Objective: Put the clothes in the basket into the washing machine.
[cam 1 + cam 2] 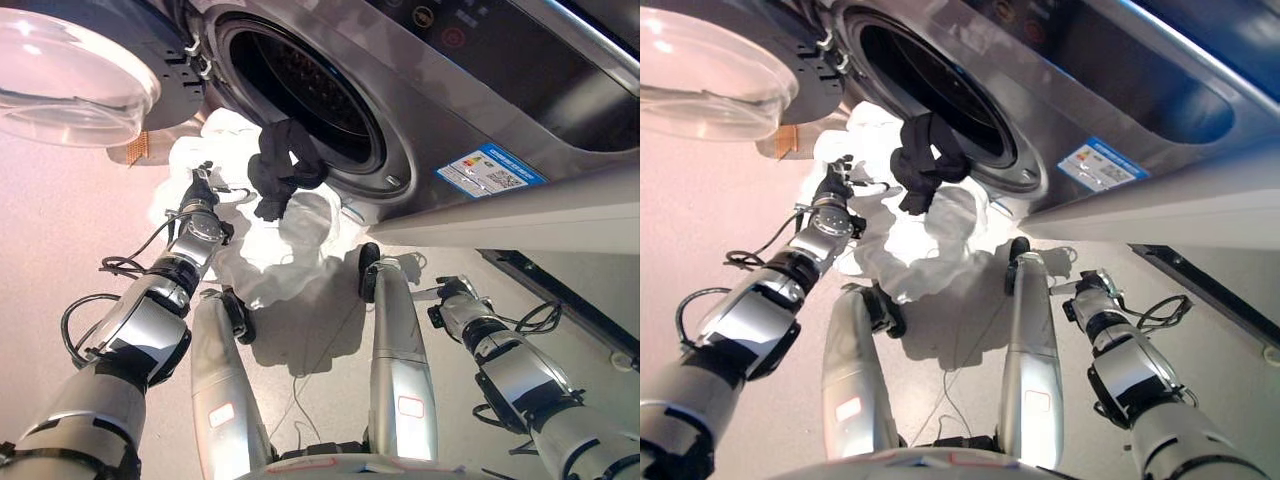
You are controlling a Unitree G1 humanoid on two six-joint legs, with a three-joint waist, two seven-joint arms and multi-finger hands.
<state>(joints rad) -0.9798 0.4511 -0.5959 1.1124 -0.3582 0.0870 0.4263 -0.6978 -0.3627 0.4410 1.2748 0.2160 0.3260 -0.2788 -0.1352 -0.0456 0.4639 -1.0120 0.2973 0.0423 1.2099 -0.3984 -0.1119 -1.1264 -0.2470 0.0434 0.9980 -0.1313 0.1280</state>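
The washing machine (470,110) stands in front of me with its round drum opening (300,95) uncovered. A black garment (285,165) lies just in front of the opening's lower lip, outside the drum. Below it on the floor lies a crumpled white mass (285,245), and I cannot tell basket from cloth in it. My left hand (200,195) is over the left part of this white mass, right beside the black garment. My right hand (452,293) hovers low at the right, under the machine's front and away from the clothes, with nothing seen in it.
The machine's glass door (70,75) is swung open to the upper left, above my left arm. A dark frame (560,300) runs along the floor at the right beside the machine. A label (490,170) sits on the machine's front.
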